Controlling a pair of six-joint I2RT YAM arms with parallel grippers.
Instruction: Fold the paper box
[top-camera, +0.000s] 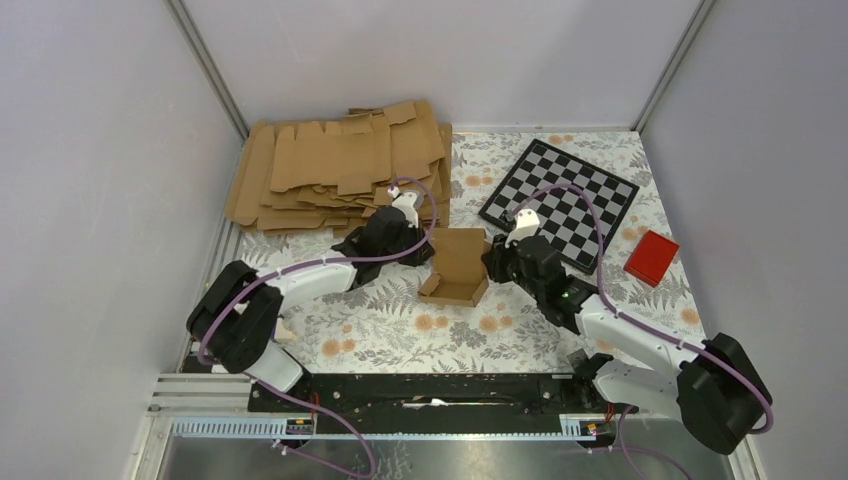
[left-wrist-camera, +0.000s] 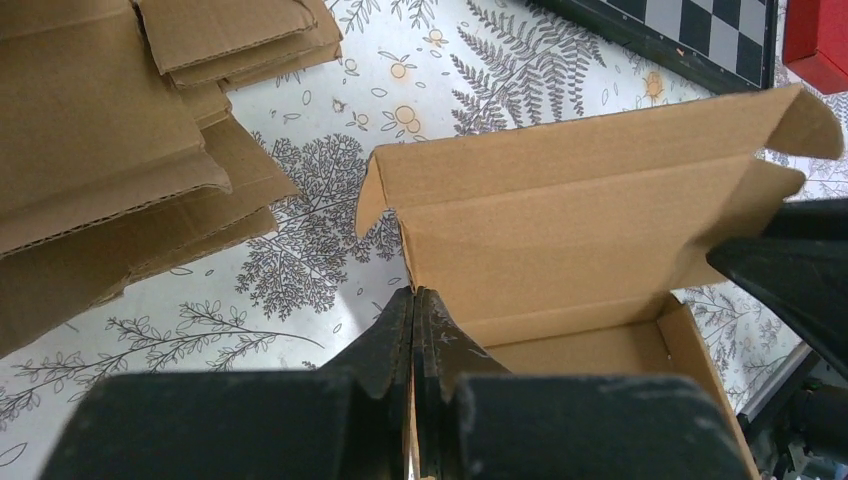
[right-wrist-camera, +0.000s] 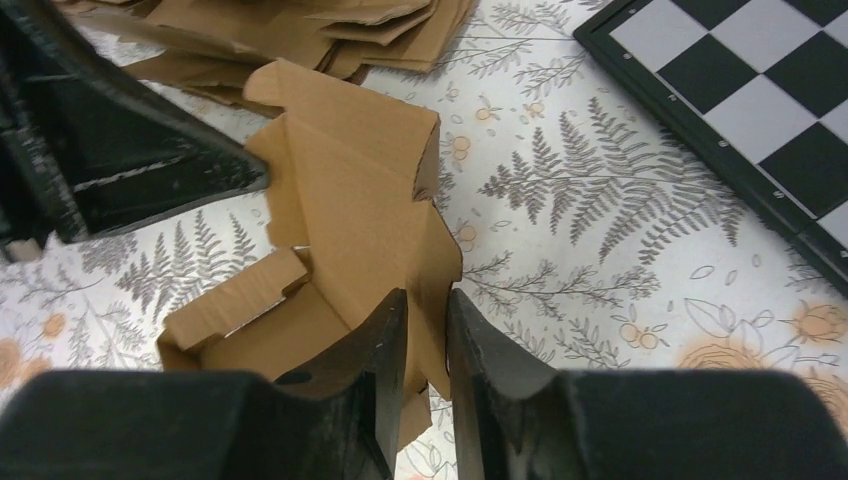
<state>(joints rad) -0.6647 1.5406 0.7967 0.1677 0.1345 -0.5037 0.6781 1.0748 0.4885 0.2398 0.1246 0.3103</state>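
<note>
The paper box (top-camera: 455, 265) sits on the floral mat between the two arms, a small brown kraft tray with its lid flap standing up at the far side. My left gripper (top-camera: 425, 250) is shut on the raised lid's left edge, a thin cardboard edge pinched between its tips (left-wrist-camera: 414, 292), with the open tray and lid (left-wrist-camera: 560, 230) to the right. My right gripper (top-camera: 492, 262) straddles the side flap at the lid's right edge (right-wrist-camera: 340, 200); its tips (right-wrist-camera: 427, 295) stand a little apart with the cardboard between them.
A pile of flat cardboard blanks (top-camera: 340, 165) lies at the back left, close behind the left gripper. A chessboard (top-camera: 560, 200) lies at the back right and a red block (top-camera: 652, 257) beside it. Enclosure walls stand on both sides.
</note>
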